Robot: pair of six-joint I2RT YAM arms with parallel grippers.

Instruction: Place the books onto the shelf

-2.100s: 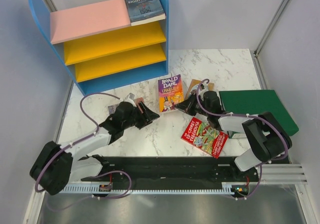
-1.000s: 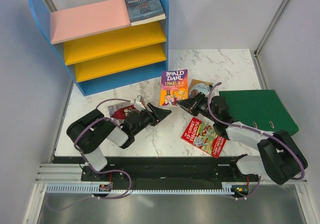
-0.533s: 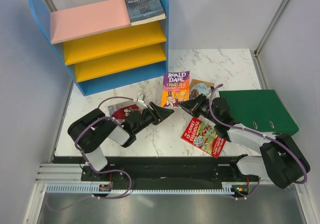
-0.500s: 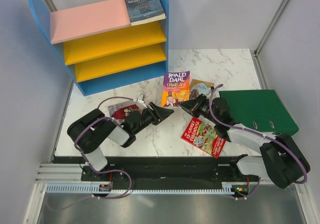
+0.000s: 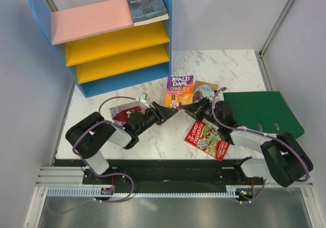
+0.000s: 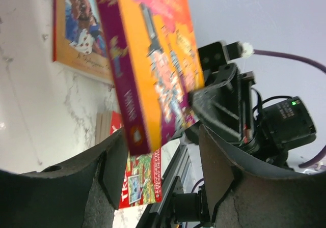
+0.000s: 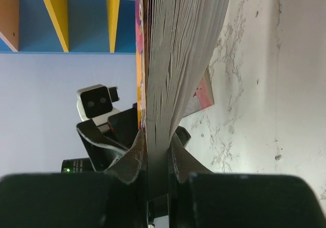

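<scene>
The right gripper (image 7: 155, 136) is clamped on the lower edge of the Charlie book (image 5: 179, 90), holding it tilted above the table (image 5: 153, 136) between the arms, well short of the shelf (image 5: 102, 45). The left gripper (image 6: 163, 157) stands open with the book's spine corner between its jaws. The pinch is narrow and near one edge, so the book can swing or its pages fan. If the left jaws close off-centre, or the right lets go first, it likely drops.
</scene>
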